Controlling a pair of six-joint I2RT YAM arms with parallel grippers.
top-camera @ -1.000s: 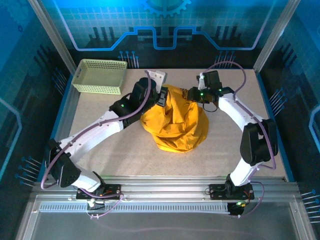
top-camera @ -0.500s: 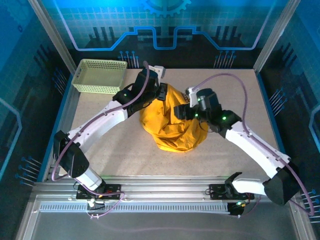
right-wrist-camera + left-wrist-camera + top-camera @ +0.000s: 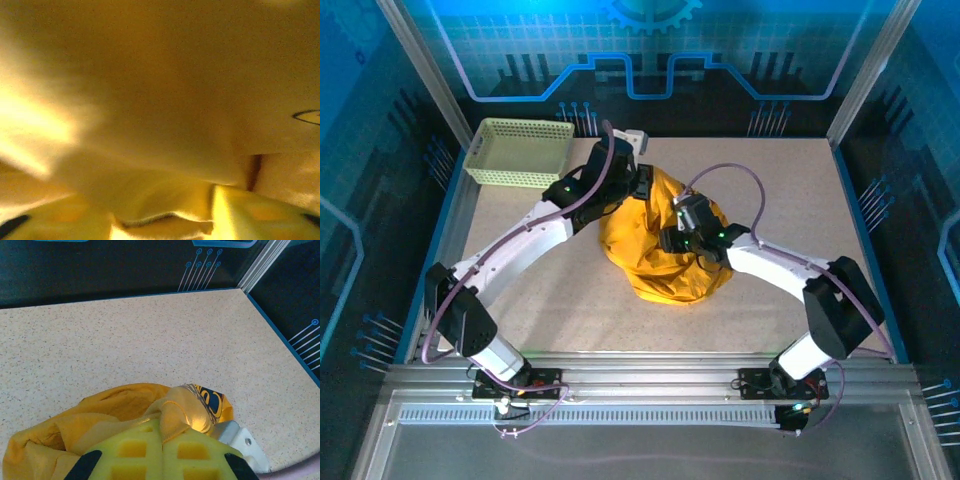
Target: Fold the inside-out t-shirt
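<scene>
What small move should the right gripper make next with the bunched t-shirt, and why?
Probably close the right gripper on the cloth it is pressed into. The t-shirt lies in a crumpled heap, and the left gripper is shut on its far edge; a second hold would let the arms spread it.

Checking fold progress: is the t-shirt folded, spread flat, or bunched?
Bunched, not folded: the t-shirt lies in a rumpled heap mid-table, its edge pinched in the left hand.

T-shirt (image 3: 652, 268) soft matt cloth; tbl (image 3: 800, 180) speckled, matt.
</scene>
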